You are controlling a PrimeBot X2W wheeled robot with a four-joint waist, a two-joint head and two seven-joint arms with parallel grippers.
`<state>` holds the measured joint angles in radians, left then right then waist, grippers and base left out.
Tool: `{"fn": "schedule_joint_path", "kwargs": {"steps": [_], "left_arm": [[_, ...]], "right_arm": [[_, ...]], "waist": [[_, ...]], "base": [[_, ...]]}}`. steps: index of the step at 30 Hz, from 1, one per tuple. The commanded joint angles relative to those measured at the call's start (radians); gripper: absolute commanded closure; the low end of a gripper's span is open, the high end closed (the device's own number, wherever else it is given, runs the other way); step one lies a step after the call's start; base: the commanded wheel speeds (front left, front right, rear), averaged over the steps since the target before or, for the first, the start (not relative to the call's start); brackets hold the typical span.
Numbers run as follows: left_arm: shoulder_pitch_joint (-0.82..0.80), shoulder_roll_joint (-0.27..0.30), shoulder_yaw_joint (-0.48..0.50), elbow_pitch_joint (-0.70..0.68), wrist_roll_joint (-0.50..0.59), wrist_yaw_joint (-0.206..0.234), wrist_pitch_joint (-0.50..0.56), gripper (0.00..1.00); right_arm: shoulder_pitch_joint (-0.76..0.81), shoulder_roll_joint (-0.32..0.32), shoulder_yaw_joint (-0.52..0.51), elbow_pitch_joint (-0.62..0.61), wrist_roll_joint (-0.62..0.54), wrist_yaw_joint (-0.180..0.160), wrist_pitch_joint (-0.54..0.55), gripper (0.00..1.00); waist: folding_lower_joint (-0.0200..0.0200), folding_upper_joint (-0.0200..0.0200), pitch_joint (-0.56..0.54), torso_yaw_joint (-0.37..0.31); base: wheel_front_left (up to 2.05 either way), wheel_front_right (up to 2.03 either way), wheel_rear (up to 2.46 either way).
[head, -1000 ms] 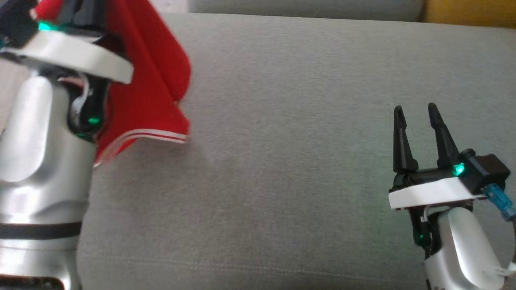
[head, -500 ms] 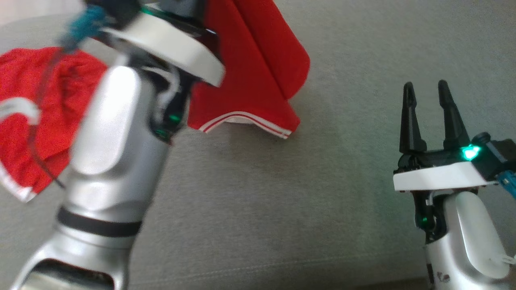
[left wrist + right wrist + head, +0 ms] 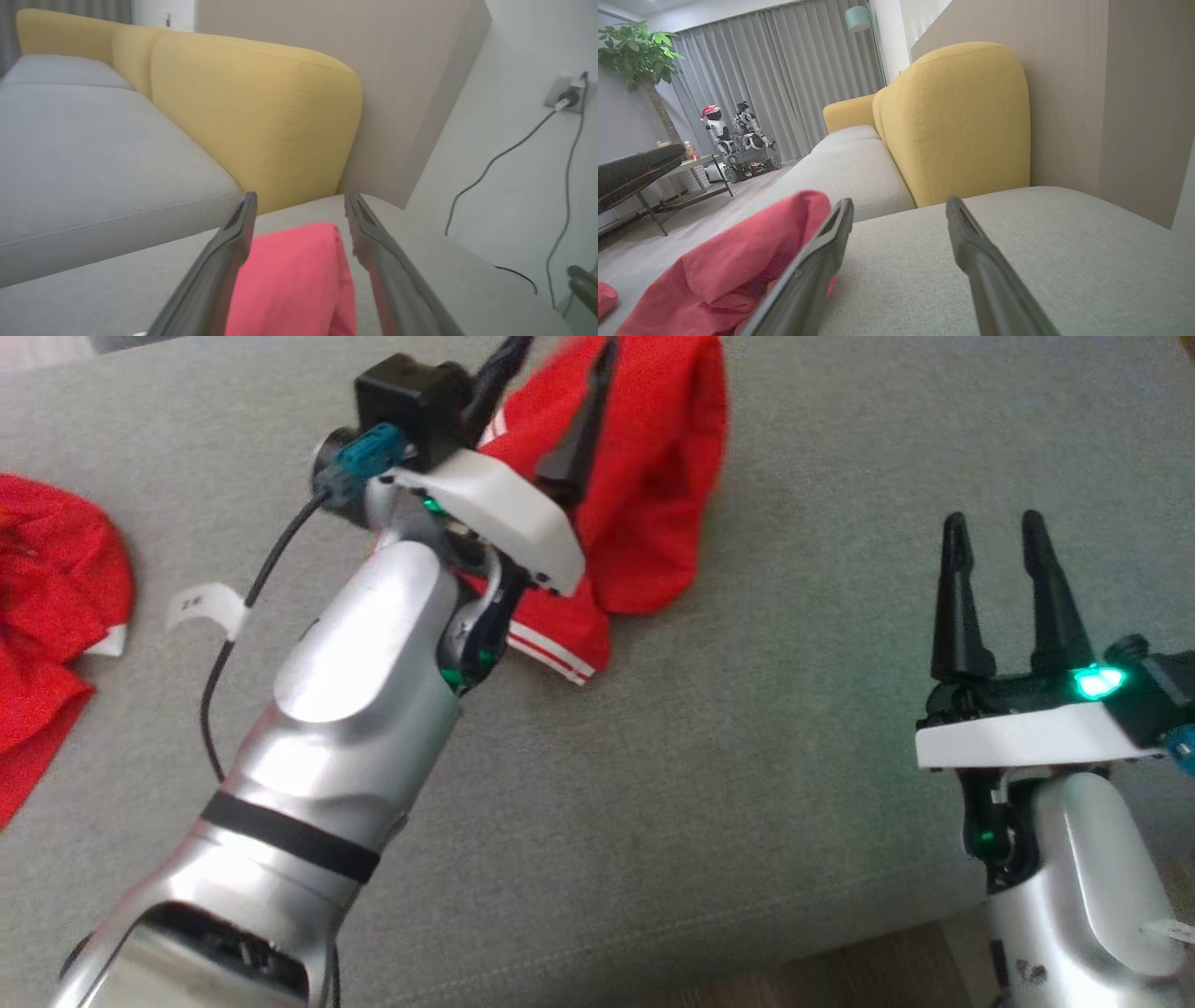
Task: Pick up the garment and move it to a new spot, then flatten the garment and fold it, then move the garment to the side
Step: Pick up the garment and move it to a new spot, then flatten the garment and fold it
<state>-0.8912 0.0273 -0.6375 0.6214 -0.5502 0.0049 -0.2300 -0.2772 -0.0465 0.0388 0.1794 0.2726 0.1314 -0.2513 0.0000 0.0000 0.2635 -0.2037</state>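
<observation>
The garment [image 3: 653, 476], red with white stripes at its hem, lies loosely bunched on the grey sofa cushion [image 3: 747, 728] at the top middle of the head view. My left gripper [image 3: 560, 355] stands open right over it, fingers apart on either side of the cloth. In the left wrist view the garment [image 3: 289, 275] shows between and below the spread fingers of that gripper [image 3: 301, 198]. My right gripper [image 3: 992, 523] is open and holds nothing, well to the right of the garment. The right wrist view has the garment [image 3: 738, 266] to the left of that gripper [image 3: 900, 203].
A second red cloth [image 3: 47, 588] lies crumpled at the cushion's left edge. A yellow backrest [image 3: 261, 116] rises behind the seat. The cushion's front edge and wooden floor [image 3: 887, 971] are at the lower right. A wall socket with cables [image 3: 565, 95] is beside the sofa.
The head camera has swung, shifting the whole picture. My left gripper has opened and let go of the garment, which now rests on the cushion. The right gripper stays open.
</observation>
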Motion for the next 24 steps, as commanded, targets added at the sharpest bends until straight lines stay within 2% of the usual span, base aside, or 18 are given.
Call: {"fn": "schedule_joint_path", "kwargs": {"steps": [1, 6, 14, 18, 24], "left_arm": [[-0.056, 0.023, 0.038, -0.016, -0.007, 0.006, -0.012, 0.0], [-0.002, 0.064, 0.102, 0.005, -0.015, -0.01, -0.03, 0.0], [0.297, 0.155, 0.228, -0.186, 0.063, -0.054, -0.031, 0.0], [0.479, 0.142, 0.301, -0.285, 0.089, -0.066, -0.032, 0.0], [0.64, 0.068, 0.399, -0.364, 0.124, -0.09, -0.032, 0.0]], "right_arm": [[-0.016, -0.004, 0.016, -0.033, -0.005, -0.001, -0.01, 0.0], [0.009, -0.004, 0.014, -0.03, -0.045, -0.001, -0.01, 0.0], [0.066, -0.004, 0.024, -0.004, -0.133, -0.001, -0.01, 0.0], [0.087, -0.004, 0.023, 0.026, -0.142, -0.001, -0.01, 0.0], [0.1, -0.004, 0.041, 0.07, -0.146, -0.001, -0.01, 0.0]], "waist": [[0.0, 0.0, -0.013, 0.025], [0.0, 0.0, -0.054, 0.11], [0.0, 0.0, -0.12, 0.254], [0.0, 0.0, -0.144, 0.294], [0.0, 0.0, -0.16, 0.33]], "base": [[0.0, 0.0, 0.0], [0.0, 0.0, 0.0], [0.0, 0.0, 0.0], [0.0, 0.0, 0.0], [0.0, 0.0, 0.0]]}}
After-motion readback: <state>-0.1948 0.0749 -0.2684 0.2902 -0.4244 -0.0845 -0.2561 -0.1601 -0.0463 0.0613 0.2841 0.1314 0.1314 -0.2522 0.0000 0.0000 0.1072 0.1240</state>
